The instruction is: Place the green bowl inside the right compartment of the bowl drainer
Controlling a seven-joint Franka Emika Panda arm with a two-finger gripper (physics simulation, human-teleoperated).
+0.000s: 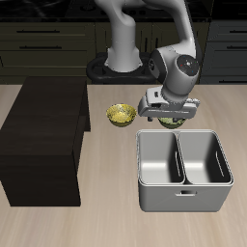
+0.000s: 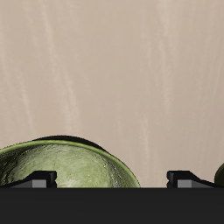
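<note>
Soft even simulator light, faint shadows, dim dark background, sharp low-resolution renders

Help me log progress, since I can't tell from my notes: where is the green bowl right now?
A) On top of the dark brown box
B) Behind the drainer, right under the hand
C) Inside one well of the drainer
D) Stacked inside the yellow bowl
B: the green bowl sits just behind the drainer, directly under the hand, while both wells are empty and the yellow bowl stands apart.
</note>
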